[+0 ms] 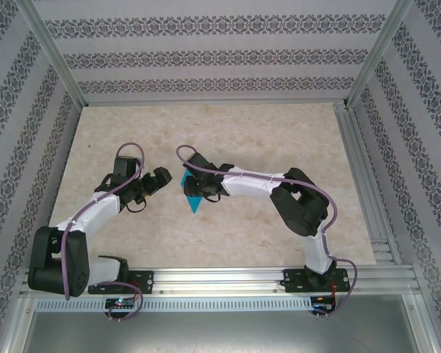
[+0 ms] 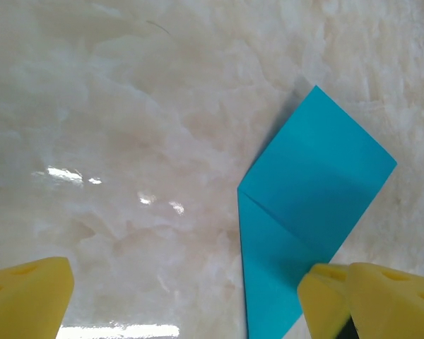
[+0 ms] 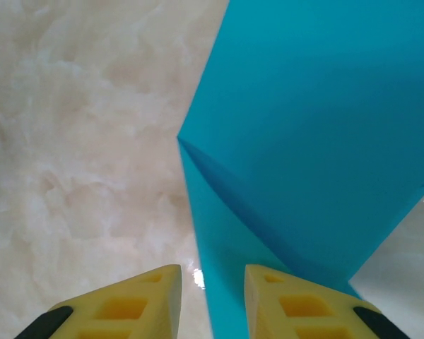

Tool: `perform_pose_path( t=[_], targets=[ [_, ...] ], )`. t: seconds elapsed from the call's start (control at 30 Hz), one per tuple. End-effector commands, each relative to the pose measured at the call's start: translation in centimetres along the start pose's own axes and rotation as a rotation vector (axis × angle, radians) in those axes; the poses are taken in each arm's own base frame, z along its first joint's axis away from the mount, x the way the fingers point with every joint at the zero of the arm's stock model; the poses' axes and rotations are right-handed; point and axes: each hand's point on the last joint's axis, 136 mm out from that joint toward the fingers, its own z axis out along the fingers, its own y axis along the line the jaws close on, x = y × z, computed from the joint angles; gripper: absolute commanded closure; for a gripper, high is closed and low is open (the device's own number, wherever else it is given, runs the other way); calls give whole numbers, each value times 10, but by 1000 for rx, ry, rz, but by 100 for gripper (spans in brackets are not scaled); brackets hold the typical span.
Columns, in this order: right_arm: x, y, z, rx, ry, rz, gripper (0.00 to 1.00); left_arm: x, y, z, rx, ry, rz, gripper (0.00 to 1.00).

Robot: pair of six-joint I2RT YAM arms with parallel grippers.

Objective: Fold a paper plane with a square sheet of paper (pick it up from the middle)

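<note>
- Left arm (image 1: 95,209) reaches forward and to the right from its base.
- Left gripper (image 1: 159,181) points right, its yellow fingers (image 2: 28,296) spread wide apart.
- Right arm (image 1: 257,182) bends at the elbow and stretches left.
- Right gripper (image 1: 198,190) faces the left one, near it; its fingers (image 3: 127,307) stand close together with a slim gap between them.

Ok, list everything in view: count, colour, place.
sheet of paper: one, turquoise-blue, partly folded, mid-table
table: one, beige marble pattern, under everything
walls: three, white with grey patterned bands, around the table
frame rails: several, silver, along the table's edges and corners
cables: two, purple, one along each arm
left arm and right arm: two, white and black, bases at the near edge
left tool: one, yellow fingers, wide open, left of the paper
right tool: one, yellow fingers, narrow gap, over the paper's edge
</note>
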Motion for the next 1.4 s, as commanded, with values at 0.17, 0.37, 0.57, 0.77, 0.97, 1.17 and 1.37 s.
perform_pose_path(
  t=[0.17, 0.37, 0.57, 0.77, 0.97, 1.17, 1.37],
  targets=[
    [6, -18, 18, -66, 15, 58, 71, 7, -27, 14, 127, 94, 79, 3],
    [8, -25, 17, -127, 8, 94, 71, 25, -41, 30, 184, 191, 105, 9],
    [9, -31, 12, -229, -13, 143, 72, 37, -56, 43, 221, 256, 128, 25],
    [13, -41, 13, -231, -3, 163, 75, 46, -63, 61, 210, 306, 140, 45],
    [16, -47, 13, -223, 3, 163, 76, 44, -49, 75, 120, 303, 96, 54],
    [17, -50, 13, -219, 6, 164, 78, 46, -53, 83, 153, 324, 52, 54],
    [18, -57, 14, -222, 8, 184, 79, 47, -55, 87, 160, 333, 47, 59]
  ],
)
